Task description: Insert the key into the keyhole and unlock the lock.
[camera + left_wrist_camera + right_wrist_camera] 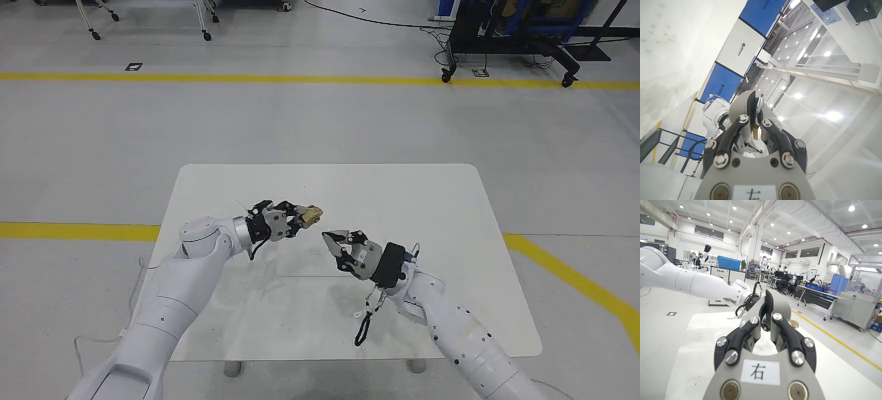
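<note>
Clamping the brass padlock (756, 133), my left tool (758, 106) has its fingers closed on it, the silver shackle lying against the black pad. In the top view the padlock shows at that tool's tip, over the white counter (430, 190) near its middle. My right tool (332, 241) sits near the padlock but apart from it, facing it. Its fingers are drawn together; I cannot tell whether the key lies between them.
</note>
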Robot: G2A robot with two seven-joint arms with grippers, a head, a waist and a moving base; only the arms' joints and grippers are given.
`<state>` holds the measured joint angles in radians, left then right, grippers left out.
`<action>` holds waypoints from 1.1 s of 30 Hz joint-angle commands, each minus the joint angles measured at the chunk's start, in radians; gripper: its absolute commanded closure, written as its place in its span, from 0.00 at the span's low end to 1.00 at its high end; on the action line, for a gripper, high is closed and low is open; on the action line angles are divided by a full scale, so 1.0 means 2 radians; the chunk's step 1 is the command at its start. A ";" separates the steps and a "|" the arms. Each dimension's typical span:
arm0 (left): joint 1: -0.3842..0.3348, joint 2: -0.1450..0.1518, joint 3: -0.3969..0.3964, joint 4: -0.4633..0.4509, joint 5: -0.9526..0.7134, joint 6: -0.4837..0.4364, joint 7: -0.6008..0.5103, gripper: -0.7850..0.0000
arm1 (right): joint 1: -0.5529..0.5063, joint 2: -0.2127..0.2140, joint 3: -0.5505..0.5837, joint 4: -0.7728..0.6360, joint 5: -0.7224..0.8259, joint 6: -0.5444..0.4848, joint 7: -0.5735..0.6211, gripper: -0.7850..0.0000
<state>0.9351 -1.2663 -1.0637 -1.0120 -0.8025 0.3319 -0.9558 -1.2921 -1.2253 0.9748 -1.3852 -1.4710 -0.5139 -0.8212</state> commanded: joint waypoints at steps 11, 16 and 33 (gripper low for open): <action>0.023 0.004 -0.008 -0.035 0.030 -0.068 0.014 1.00 | 0.035 -0.008 -0.031 0.063 0.272 -0.249 0.140 1.00; 0.028 0.004 -0.008 -0.044 0.035 -0.070 0.017 1.00 | 0.052 -0.010 -0.041 0.083 0.359 -0.249 0.197 1.00; 0.030 0.005 -0.010 -0.048 0.038 -0.068 0.013 1.00 | 0.087 -0.029 -0.053 0.137 0.456 -0.231 0.268 1.00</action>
<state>0.9957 -1.2567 -1.0835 -1.1074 -0.7282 0.1965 -0.9287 -1.1199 -1.2815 0.8676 -1.1176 -0.5647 -0.9768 -0.2863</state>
